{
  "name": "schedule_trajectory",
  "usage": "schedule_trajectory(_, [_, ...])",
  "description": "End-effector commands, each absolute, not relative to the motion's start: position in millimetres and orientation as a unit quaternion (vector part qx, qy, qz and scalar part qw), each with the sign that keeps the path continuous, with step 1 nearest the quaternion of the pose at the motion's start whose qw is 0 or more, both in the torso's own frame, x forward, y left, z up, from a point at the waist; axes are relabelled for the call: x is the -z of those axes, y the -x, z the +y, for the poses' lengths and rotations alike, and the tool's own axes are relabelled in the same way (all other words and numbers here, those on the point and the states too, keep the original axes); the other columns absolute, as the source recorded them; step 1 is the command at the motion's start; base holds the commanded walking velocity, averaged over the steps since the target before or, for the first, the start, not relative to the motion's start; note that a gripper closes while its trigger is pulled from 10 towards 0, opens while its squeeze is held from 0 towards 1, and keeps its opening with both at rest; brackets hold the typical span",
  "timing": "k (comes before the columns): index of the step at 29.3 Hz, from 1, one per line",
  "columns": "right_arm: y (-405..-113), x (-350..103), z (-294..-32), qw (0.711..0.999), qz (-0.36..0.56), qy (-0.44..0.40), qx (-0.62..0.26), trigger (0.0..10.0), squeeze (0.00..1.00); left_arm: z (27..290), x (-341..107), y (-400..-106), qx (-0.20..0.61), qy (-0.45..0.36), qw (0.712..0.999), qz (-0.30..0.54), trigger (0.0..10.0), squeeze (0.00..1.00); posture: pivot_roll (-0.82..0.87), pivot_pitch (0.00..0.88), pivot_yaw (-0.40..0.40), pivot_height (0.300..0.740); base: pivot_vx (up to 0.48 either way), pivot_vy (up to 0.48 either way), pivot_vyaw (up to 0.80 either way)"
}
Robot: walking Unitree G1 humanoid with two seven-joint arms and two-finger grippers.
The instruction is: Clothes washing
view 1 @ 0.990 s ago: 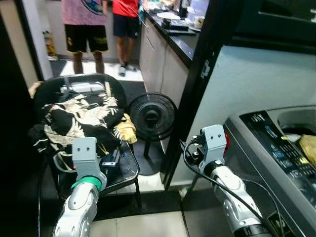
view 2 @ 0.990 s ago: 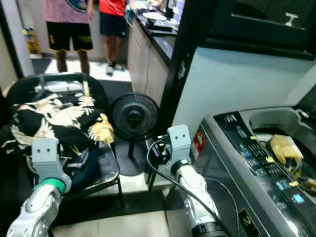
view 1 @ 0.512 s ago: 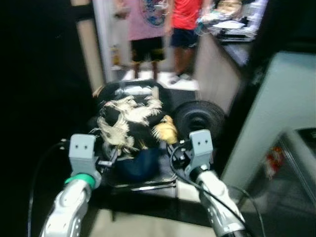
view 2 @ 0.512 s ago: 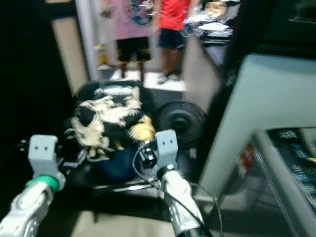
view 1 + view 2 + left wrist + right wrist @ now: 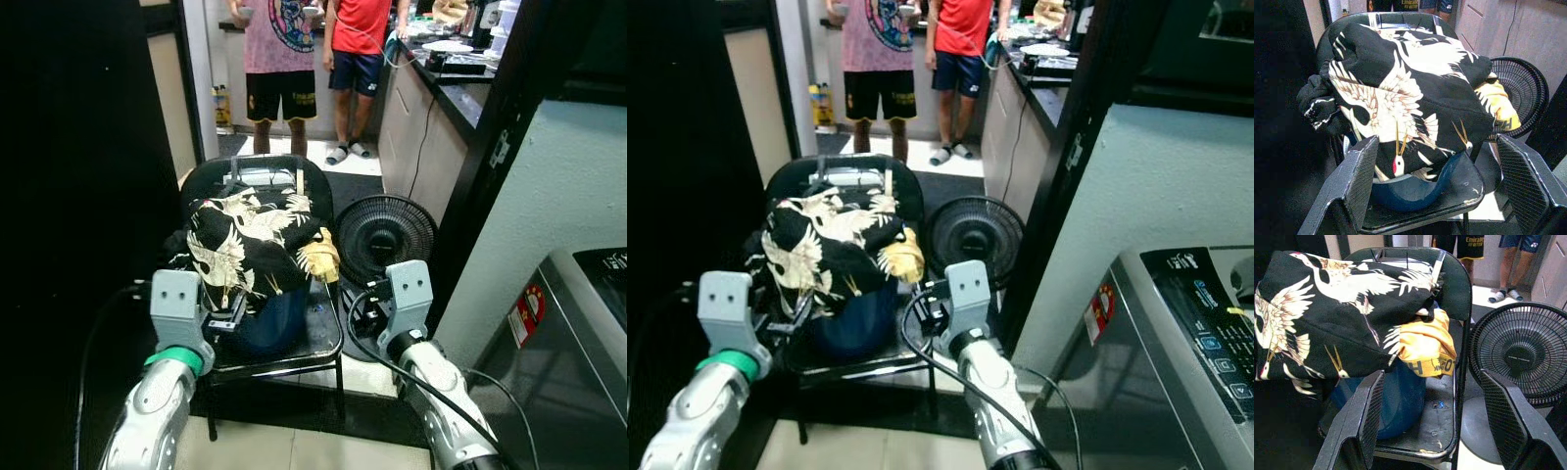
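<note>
black chair carries blue basket, crane-print garment heaped over it.

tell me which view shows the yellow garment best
The right wrist view: the yellow garment lies close and unblocked, its printed hem legible, tucked under the crane-print shirt. The left wrist and eye views show just a small corner.

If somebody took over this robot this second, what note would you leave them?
Left claw: open, empty, aimed at the clothes pile.
Right claw: open, empty, aimed at the same chair.
Black crane-print shirt and yellow garment are heaped over a blue basin on the chair, beside a floor fan.
Washing machine stands to the robot's right.
Done: the robot faces the pile.
Left: grab the clothes, carry them to the washer. Two people stand behind.
</note>
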State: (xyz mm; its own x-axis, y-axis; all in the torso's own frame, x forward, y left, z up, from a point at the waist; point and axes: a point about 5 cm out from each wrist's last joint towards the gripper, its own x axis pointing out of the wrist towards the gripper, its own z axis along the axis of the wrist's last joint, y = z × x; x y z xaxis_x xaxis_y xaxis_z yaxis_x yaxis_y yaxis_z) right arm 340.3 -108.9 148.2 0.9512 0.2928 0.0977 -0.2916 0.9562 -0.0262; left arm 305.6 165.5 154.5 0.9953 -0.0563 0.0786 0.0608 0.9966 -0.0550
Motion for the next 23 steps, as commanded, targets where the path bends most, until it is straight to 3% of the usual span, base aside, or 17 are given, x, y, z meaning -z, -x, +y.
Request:
schedule_trajectory(1, [-337.6,-141.7,-112.8,0.989,-0.043,0.004,-0.138,10.0,0.00,166.4,-147.4,-307.8,0.020,0.027,0.999,-0.026,10.0,0.00,0.03,0.027,0.010,0.740,0.000,0.000,0.00])
schedule_trajectory(23, [-340.4,-160.2,-117.8,0.987,-0.074,0.008,-0.146,10.0,0.00,165.4,-157.8,-312.2,0.011,0.023,0.999,-0.045,10.0,0.00,0.01,0.015,-0.009,0.740,0.256,0.000,0.07])
